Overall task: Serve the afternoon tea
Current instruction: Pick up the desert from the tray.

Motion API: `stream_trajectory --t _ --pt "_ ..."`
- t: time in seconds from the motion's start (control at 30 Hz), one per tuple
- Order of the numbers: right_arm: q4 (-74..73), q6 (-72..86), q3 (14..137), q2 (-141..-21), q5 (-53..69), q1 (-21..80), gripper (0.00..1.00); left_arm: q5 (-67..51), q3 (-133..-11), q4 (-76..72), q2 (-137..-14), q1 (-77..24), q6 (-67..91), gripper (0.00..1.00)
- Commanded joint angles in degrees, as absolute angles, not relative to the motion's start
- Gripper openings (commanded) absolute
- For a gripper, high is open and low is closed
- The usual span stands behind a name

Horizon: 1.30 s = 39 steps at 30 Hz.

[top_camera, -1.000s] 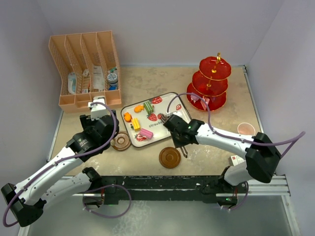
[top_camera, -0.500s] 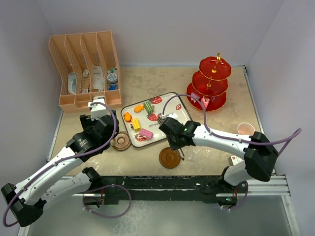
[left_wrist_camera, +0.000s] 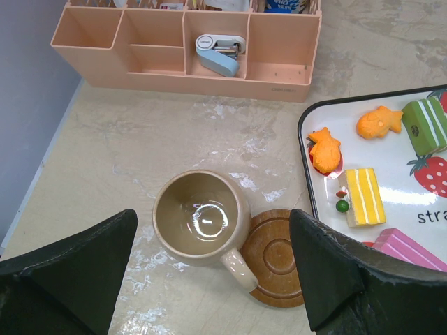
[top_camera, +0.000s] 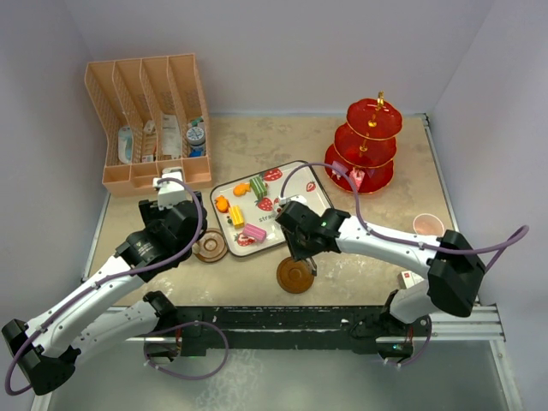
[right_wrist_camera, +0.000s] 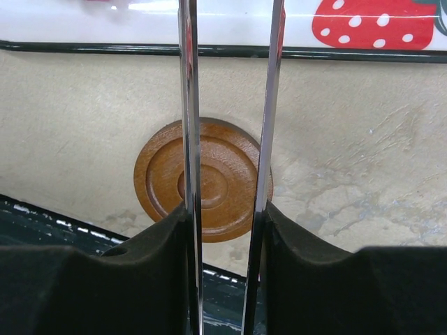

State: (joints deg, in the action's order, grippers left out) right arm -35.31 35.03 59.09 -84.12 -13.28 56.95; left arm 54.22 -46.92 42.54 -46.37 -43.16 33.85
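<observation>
The rigid, slick-looking tan mug (left_wrist_camera: 199, 218) at near left, touching a brown round saucer (left_wrist_camera: 276, 257), is judged best gripped across its rim by the open left end effector (left_wrist_camera: 213, 222); metal tongs (right_wrist_camera: 187, 105) are clamped in the right end effector (right_wrist_camera: 227, 216).

Printed in black on white tray (left_wrist_camera: 401, 202), just right of yellow cake slice (left_wrist_camera: 363, 197): "stra", cut off at picture edge. Nothing else legible.

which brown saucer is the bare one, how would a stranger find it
Start at the white strawberry-print tray in the middle of the table. Two brown saucers lie by its near edge; the bare saucer is the right-hand one, beneath the metal tongs. The left saucer has the tan mug at its rim, while this one carries nothing.
</observation>
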Motion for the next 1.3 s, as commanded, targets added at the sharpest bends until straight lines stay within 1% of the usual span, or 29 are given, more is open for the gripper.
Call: stream_trajectory --t 0.0,0.57,1.03,1.27 --pt "-35.7 35.8 61.5 -81.1 -12.1 57.2 0.41 54.7 -48.3 41.9 -45.8 -43.0 34.3 0.87" --pt "-36.4 35.0 62.4 -82.8 -14.1 56.6 0.43 54.5 -48.3 41.9 -46.0 -43.0 34.3 0.87" --pt "-32.8 32.7 60.0 -84.3 -9.1 53.8 0.42 54.2 -48.3 41.8 -46.7 -43.0 34.1 0.87" --pt "-33.1 32.7 59.1 -86.5 -10.5 53.7 0.41 54.3 -48.3 41.9 -46.5 -43.0 34.2 0.87"
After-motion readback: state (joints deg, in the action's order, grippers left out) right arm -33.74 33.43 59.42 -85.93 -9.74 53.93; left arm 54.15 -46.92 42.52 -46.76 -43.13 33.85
